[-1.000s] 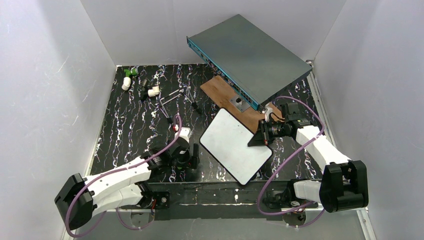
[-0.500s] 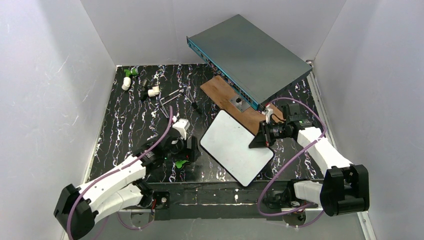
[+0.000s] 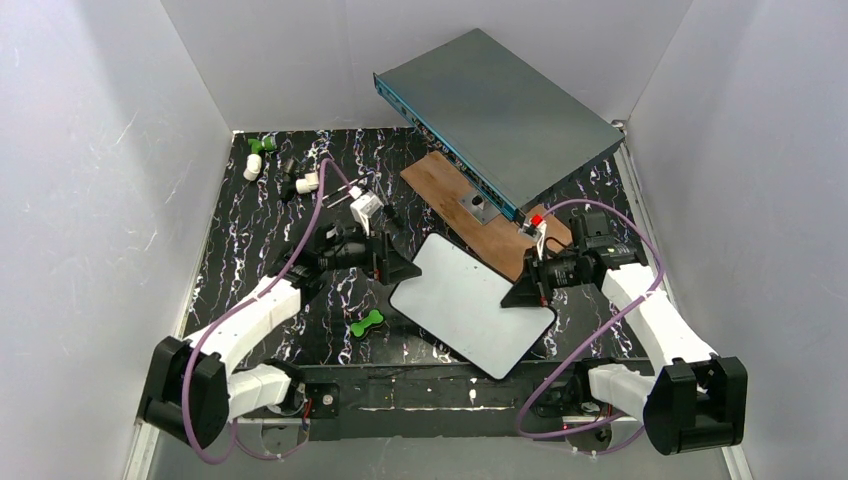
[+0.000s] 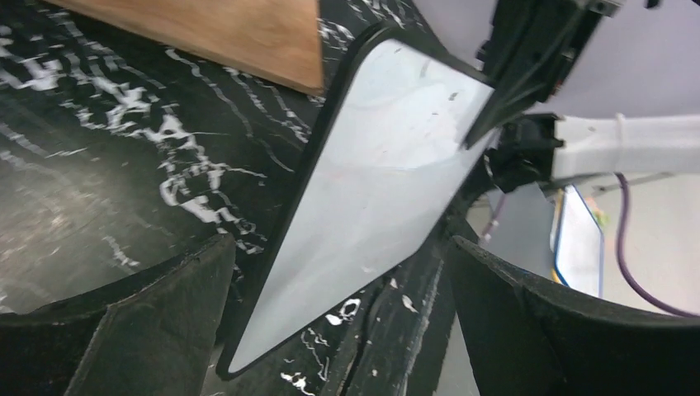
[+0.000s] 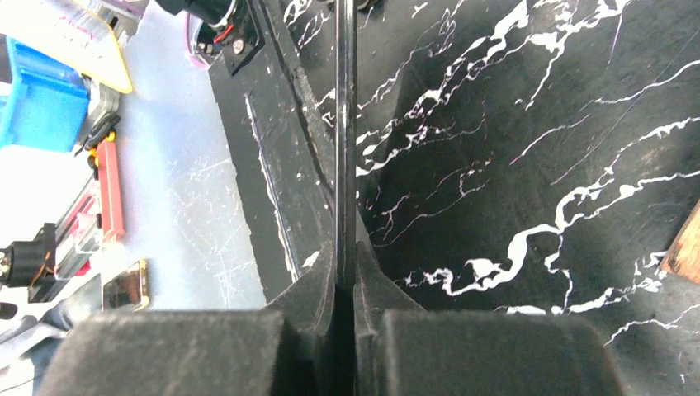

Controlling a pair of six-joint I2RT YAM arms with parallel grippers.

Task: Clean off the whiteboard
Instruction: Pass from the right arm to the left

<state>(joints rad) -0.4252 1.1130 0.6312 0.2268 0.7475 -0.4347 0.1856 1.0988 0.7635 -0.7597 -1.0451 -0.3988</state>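
Found the whiteboard (image 3: 468, 312) blank, near the middle of the tabletop's (image 3: 260, 250) near edge, skewed to that edge. Saw the right gripper (image 3: 518, 293) clamped on its right rim, with the board edge-on between the pads (image 5: 309, 297) in the wrist view. Saw the left gripper (image 3: 392, 266) spread wide, just beside the board's left corner. From that wrist, saw the board ahead, between the two fingers (image 4: 157, 330); could not tell any contact. Noted a plank (image 3: 450, 195) just beyond the board.
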